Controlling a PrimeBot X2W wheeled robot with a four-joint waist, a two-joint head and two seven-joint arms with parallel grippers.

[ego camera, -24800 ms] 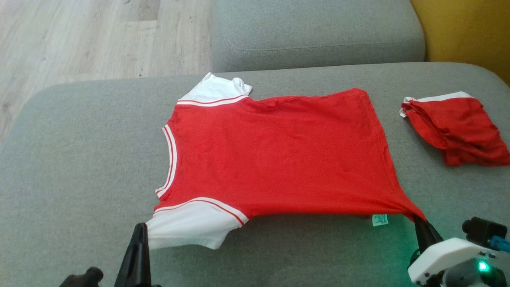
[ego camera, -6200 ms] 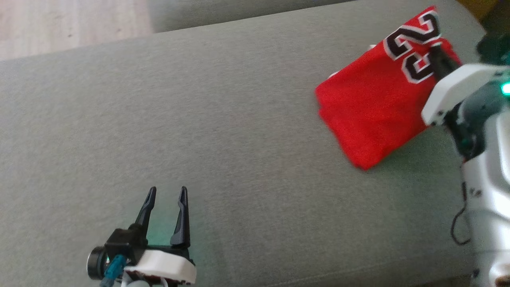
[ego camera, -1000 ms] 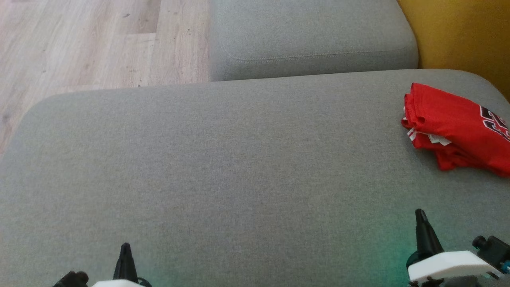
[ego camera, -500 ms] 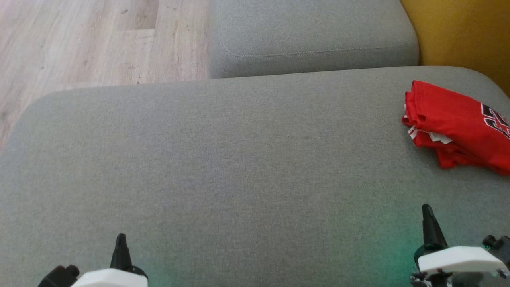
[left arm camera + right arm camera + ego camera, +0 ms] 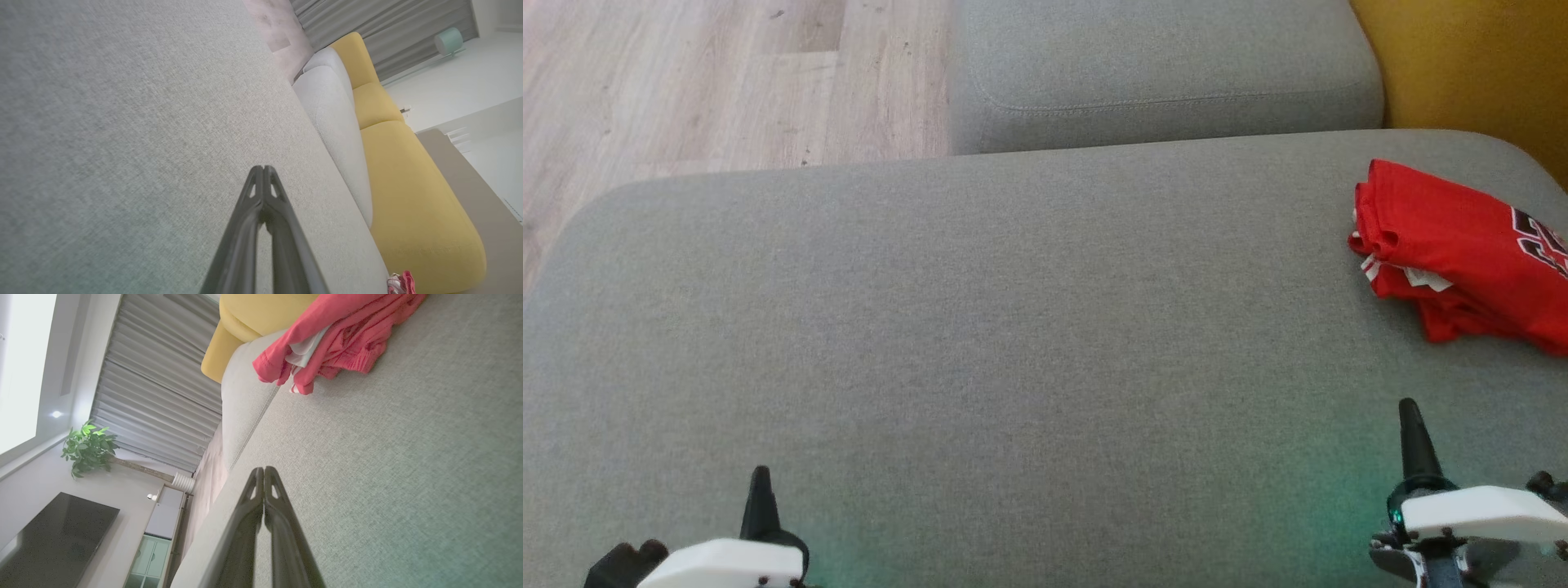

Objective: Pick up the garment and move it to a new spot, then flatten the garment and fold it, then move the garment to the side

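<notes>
Folded red shirt [image 5: 1454,237] lay at 2 o'clock on grey sofa seat [image 5: 1013,327], near its right edge. Left gripper [image 5: 760,483] at 7 o'clock, right gripper [image 5: 1413,420] at 5 o'clock: fingers pressed together, empty, well apart from shirt. Shirt likely light, soft and floppy, so its folds would slip. Best hold: pinch rolled edge on 9 o'clock side, through all layers.

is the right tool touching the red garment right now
Apart. The head view shows a stretch of bare grey cushion between the right tool, shut and empty, and the folded red garment beyond it.
</notes>
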